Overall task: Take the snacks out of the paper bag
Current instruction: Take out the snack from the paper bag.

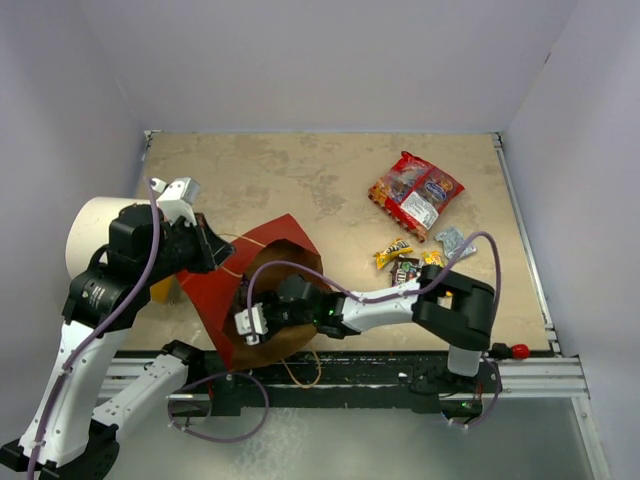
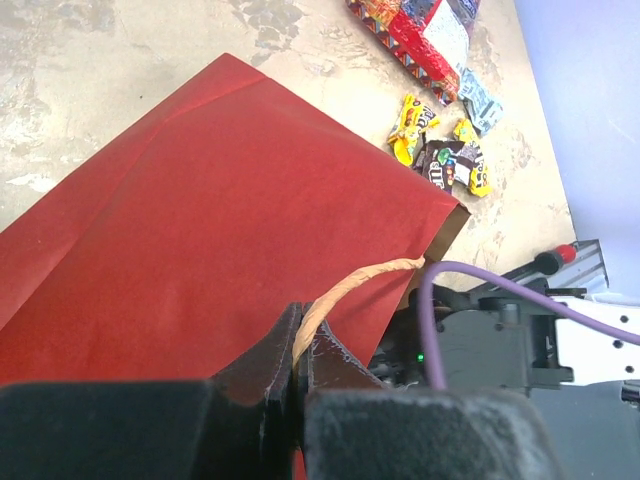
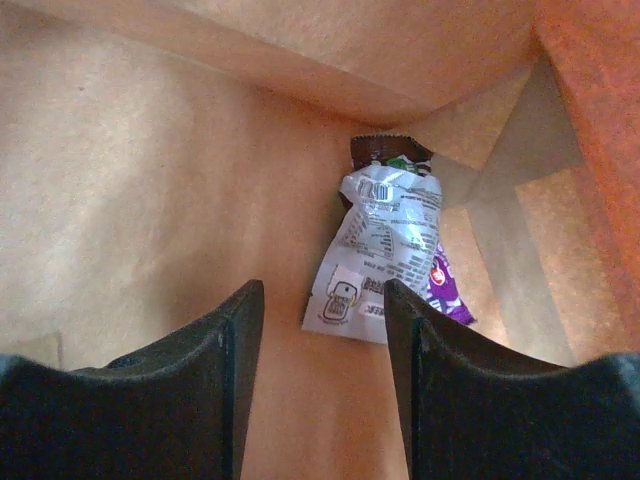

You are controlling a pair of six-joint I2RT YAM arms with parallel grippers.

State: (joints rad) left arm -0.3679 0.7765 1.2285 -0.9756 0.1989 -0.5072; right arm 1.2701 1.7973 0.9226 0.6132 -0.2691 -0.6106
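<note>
The right claw [image 3: 322,297] sits deep inside the large red paper bag [image 1: 278,243] with the brown kraft lining. Its two dark fingers stand apart and hold nothing. Just beyond their tips lies a crumpled white-and-silver packet [image 3: 385,235], with a small purple candy pack [image 3: 450,290] tucked under its right edge and a small brown candy pack [image 3: 388,150] at its far end. All three are wedged into the bag's bottom fold. The left claw [image 2: 298,350] is clamped together on the thin tan string handle [image 2: 360,277] at the bag's mouth; we cannot tell whether it pinches the paper rim too. Out on the beige marbled tabletop [image 1: 250,175] lie one red glossy snack bag [image 1: 415,192], small yellow and brown candy packs [image 1: 405,260] and a silver-grey packet [image 1: 450,240], near one another and apart from the bag.

We judge the crumpled packet light, thin and crinkly, with slippery foil that yields under pressure. We would take it across its near, flatter end, one finger on each side, and keep the soft kraft wall out of the grip.

The right arm stretches low from its base leftwards into the bag's mouth. The left arm stands folded high, its wrist bent down over the bag's upper edge.
</note>
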